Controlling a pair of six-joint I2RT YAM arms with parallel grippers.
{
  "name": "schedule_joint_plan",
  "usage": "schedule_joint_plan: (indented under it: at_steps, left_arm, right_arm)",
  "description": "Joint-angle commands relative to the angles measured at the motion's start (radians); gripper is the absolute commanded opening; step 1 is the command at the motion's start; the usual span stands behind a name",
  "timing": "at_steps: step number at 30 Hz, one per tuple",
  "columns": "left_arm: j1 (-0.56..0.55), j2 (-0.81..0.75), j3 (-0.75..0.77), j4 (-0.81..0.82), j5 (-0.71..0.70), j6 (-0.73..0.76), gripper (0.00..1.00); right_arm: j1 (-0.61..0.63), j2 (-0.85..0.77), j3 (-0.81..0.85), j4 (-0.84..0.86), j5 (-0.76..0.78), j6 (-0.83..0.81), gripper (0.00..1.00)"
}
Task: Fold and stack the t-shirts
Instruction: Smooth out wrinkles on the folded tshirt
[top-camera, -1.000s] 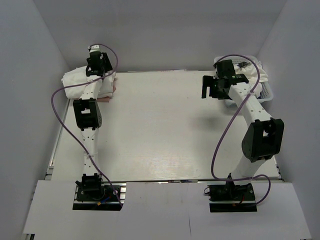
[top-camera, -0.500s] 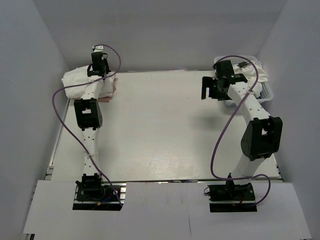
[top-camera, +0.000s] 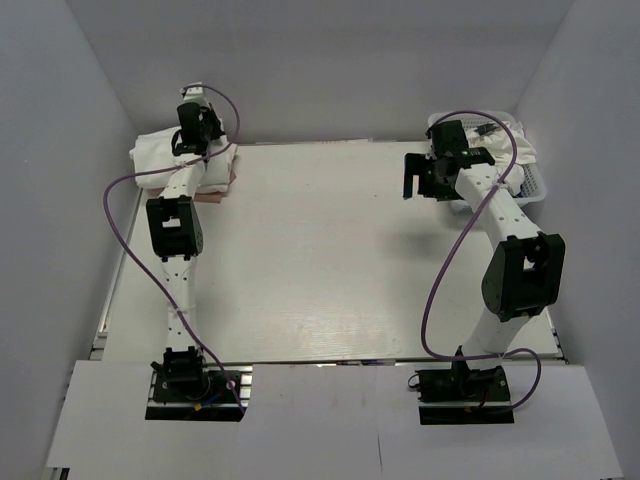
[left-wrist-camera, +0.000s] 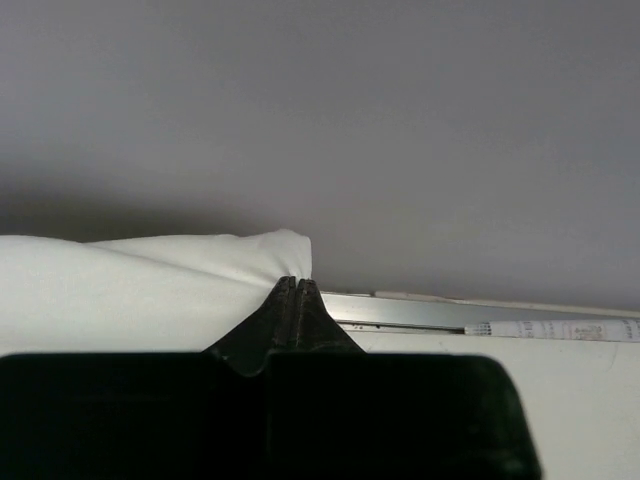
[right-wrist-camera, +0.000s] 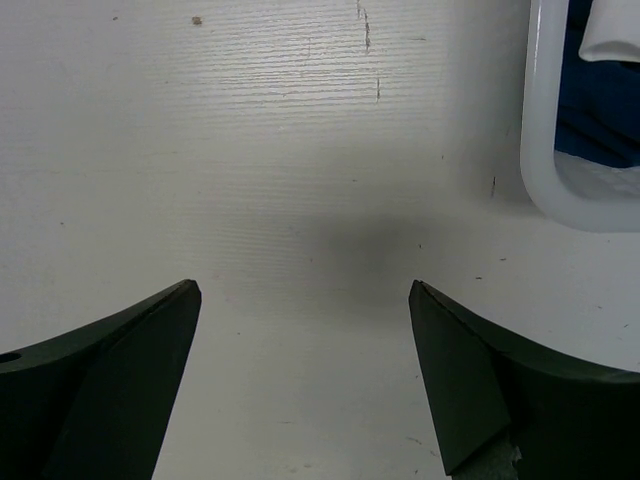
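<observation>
Right tool (right-wrist-camera: 305, 290): jaws spread wide and holding nothing, poised over the tabletop (top-camera: 320, 260), just beside the rim of the white basket (right-wrist-camera: 535, 150) at the far right. Far left corner: left tool (left-wrist-camera: 291, 287) closed, its tips pinching the edge of a white t-shirt (left-wrist-camera: 150, 290). This white t-shirt lies on a pale pink t-shirt (top-camera: 229, 172).

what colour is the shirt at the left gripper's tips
White: the t-shirt is plain, with no print showing. It shows best in the left wrist view.
</observation>
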Motion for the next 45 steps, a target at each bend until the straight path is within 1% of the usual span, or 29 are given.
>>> schedule_joint_plan:
  at_steps: [1,3,4,6,9,10,11,12,13,14,15,17,18,20,22,24,25,28,31,32,33,34,35,36,37,39,40,42,45]
  left_arm:
    - [-0.013,-0.064,-0.017,0.101,0.11,-0.002,0.0]
    - [-0.013,-0.064,-0.008,0.101,0.101,0.013,0.0]
    - [-0.013,-0.052,0.019,0.087,0.101,0.024,0.0]
    - [-0.013,-0.033,0.029,0.078,0.143,0.048,0.0]
    - [-0.013,-0.009,0.0,0.058,0.171,0.062,0.0]
    - [-0.013,0.001,0.0,0.041,0.171,0.062,0.04]
    - [-0.013,0.01,0.0,0.006,0.155,0.062,0.15]
    - [-0.013,0.021,0.0,-0.009,0.141,0.062,0.37]
    - [-0.013,0.021,0.0,-0.02,0.141,0.062,0.44]
    - [-0.013,0.021,-0.011,-0.031,0.121,0.062,0.49]
    - [-0.013,0.012,-0.029,-0.031,0.112,0.062,0.59]
    - [-0.013,-0.017,-0.029,-0.031,0.087,0.062,0.7]
    - [-0.013,-0.028,-0.016,-0.031,0.067,0.062,0.83]
    - [-0.013,-0.054,0.016,-0.031,0.058,0.044,0.9]
    - [-0.013,-0.116,0.029,0.004,0.058,0.007,0.99]
    - [-0.013,-0.162,0.029,0.046,0.068,-0.024,1.0]
    - [-0.013,-0.203,0.029,0.046,0.068,-0.033,1.0]
    - [-0.013,-0.258,0.006,0.021,0.055,-0.062,1.0]
    - [-0.013,-0.35,-0.109,-0.029,0.055,-0.076,1.0]
    - [-0.013,-0.378,-0.156,-0.029,0.055,-0.076,1.0]
    - [-0.013,-0.434,-0.266,-0.029,0.073,-0.085,1.0]
    - [-0.004,-0.459,-0.32,-0.016,0.09,-0.085,1.0]
    - [-0.004,-0.484,-0.43,0.001,0.116,-0.097,1.0]
    - [-0.004,-0.523,-0.491,0.062,0.171,-0.098,1.0]
    - [0.007,-0.539,-0.594,0.09,0.196,-0.11,1.0]
    - [0.019,-0.539,-0.678,0.116,0.222,-0.16,1.0]
    - [0.019,-0.539,-0.693,0.116,0.222,-0.177,1.0]
    - [0.03,-0.5,-0.703,0.116,0.274,-0.192,1.0]
    - [0.03,-0.401,-0.661,0.063,0.317,-0.248,1.0]
  right_arm:
    - [-0.004,-0.009,0.017,0.013,0.021,-0.023,0.9]
    - [-0.004,0.007,0.037,-0.002,0.021,-0.024,0.9]
    - [-0.003,0.016,0.043,-0.002,0.021,-0.024,0.9]
    - [-0.007,0.016,0.042,-0.005,0.024,-0.026,0.9]
    - [-0.004,0.016,0.04,0.001,0.032,-0.026,0.9]
    - [-0.007,0.018,0.046,-0.001,0.031,-0.027,0.9]
    - [-0.004,0.019,0.049,-0.005,0.032,-0.027,0.9]
    - [-0.006,0.022,0.051,-0.007,0.031,-0.029,0.9]
    - [-0.004,0.019,0.048,-0.005,0.031,-0.027,0.9]
    - [-0.006,0.021,0.048,-0.004,0.021,-0.024,0.9]
    - [-0.004,0.019,0.048,-0.007,0.024,-0.026,0.9]
    - [-0.003,0.018,0.048,-0.01,0.011,-0.026,0.9]
    - [-0.003,0.01,0.046,-0.011,-0.003,-0.021,0.9]
    - [0.0,0.007,0.046,-0.011,-0.015,-0.018,0.9]
    - [-0.001,-0.004,0.046,-0.011,-0.028,-0.015,0.9]
    - [-0.001,-0.022,0.042,-0.011,-0.045,-0.012,0.9]
    - [-0.004,-0.027,0.037,-0.008,-0.045,-0.01,0.9]
    - [-0.003,-0.05,0.023,-0.008,-0.049,-0.009,0.9]
    - [-0.003,-0.087,0.008,-0.005,-0.037,-0.006,0.9]
    - [-0.001,-0.094,0.0,-0.002,-0.028,-0.009,0.9]
    - [-0.003,-0.1,-0.012,0.005,-0.025,-0.009,0.9]
    - [-0.004,-0.12,-0.026,0.016,-0.019,-0.009,0.9]
    - [-0.004,-0.124,-0.033,0.018,-0.019,-0.009,0.9]
    - [-0.007,-0.13,-0.037,0.016,-0.015,-0.013,0.9]
    - [-0.003,-0.13,-0.035,0.009,-0.006,-0.015,0.9]
    - [-0.006,-0.133,-0.04,0.005,0.0,-0.015,0.9]
    - [-0.004,-0.133,-0.041,0.005,0.004,-0.02,0.9]
    - [-0.003,-0.134,-0.043,0.001,0.012,-0.021,0.9]
    - [-0.004,-0.137,-0.041,0.001,0.023,-0.021,0.9]
